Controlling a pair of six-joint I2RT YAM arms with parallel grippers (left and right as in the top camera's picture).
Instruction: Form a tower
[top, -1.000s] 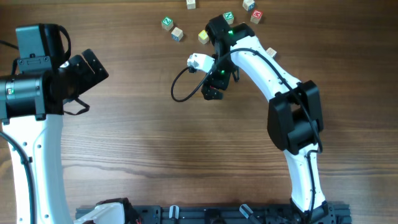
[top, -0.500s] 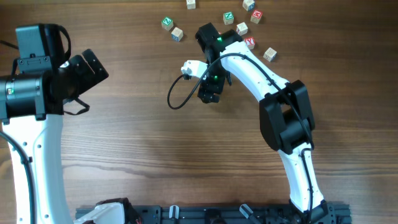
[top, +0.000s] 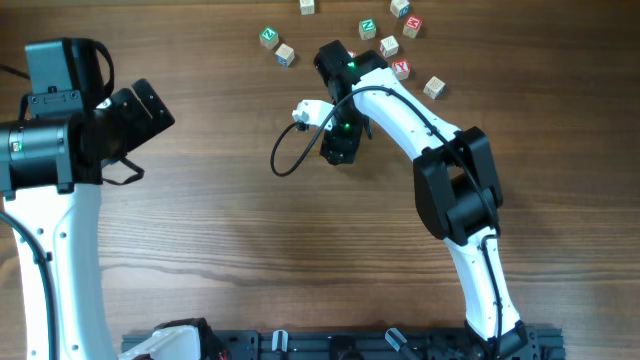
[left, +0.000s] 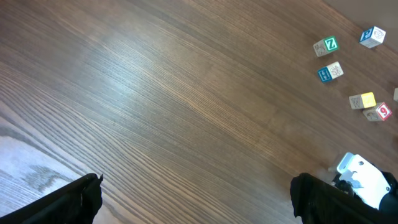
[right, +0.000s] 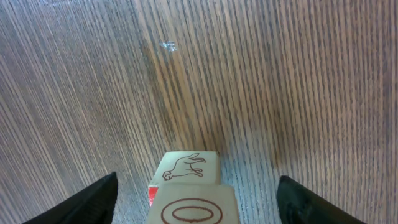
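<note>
Located the tower (right: 191, 199) at the near edge of the right wrist view, midway between the two dark fingers (right: 93, 202) of the right gripper (right: 196, 180). Noted a strip of bench (right: 249, 74) showing on either side of it, so no contact with either finger. Recorded this gripper as parted wider than the cubes and holding nothing. Read a red-brown oval outline on the nearest pale face, an animal outline on the pale face just beyond it, and a red side at the left. Could not count the cubes in the stack from this angle.

Checked overhead: could not see the tower there, hidden under the right arm (top: 400, 100) around the far centre of the bench. Noted a white camera housing (top: 310, 108) on the wrist and a black cable (top: 283, 160) looping out to its left.

Found loose cubes scattered along the far edge, right of centre: a green Z cube (top: 268, 37) furthest left, a red cube (top: 401, 68) just beside the arm's right flank, a tan cube (top: 434, 87) furthest right. Left the others unlisted.

Logged the left gripper (left: 198, 183) as spread wide over plain wood at the left of the bench, nothing between its fingers (left: 74, 202). Placed it well apart from the tower and the loose cubes.
</note>
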